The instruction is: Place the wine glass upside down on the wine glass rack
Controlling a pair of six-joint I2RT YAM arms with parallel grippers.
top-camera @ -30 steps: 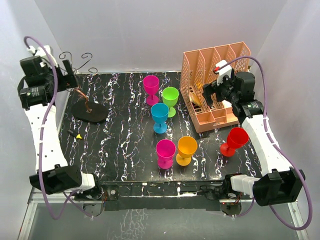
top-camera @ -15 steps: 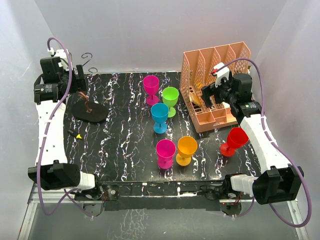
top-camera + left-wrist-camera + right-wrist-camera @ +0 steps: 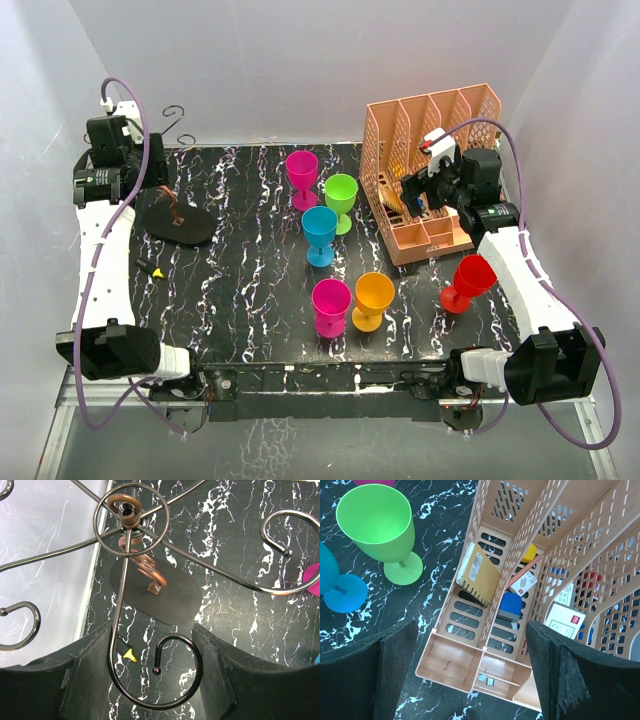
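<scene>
The wine glass rack (image 3: 178,222) stands at the table's far left on a black disc base, with curled wire arms on top. From above in the left wrist view I see its hub ring (image 3: 131,525) and base (image 3: 165,597). My left gripper (image 3: 152,172) is closed on one curled hook (image 3: 172,677) of the rack, holding it between its fingers (image 3: 75,690). Six plastic wine glasses stand upright: magenta (image 3: 302,175), green (image 3: 341,198), blue (image 3: 319,232), magenta (image 3: 331,305), orange (image 3: 373,298) and red (image 3: 470,280). My right gripper (image 3: 412,192) is open and empty.
The peach slotted organizer (image 3: 430,170) stands at the far right with a notebook (image 3: 480,577) and small boxes inside; my right gripper (image 3: 472,675) hovers over its front trays. The green glass (image 3: 377,522) is left of it. A small black, yellow-tipped piece (image 3: 152,269) lies near the rack.
My left arm swung right and brought its gripper over the rack's wire arms. My right gripper stayed almost in place over the organizer. No glass moved.
</scene>
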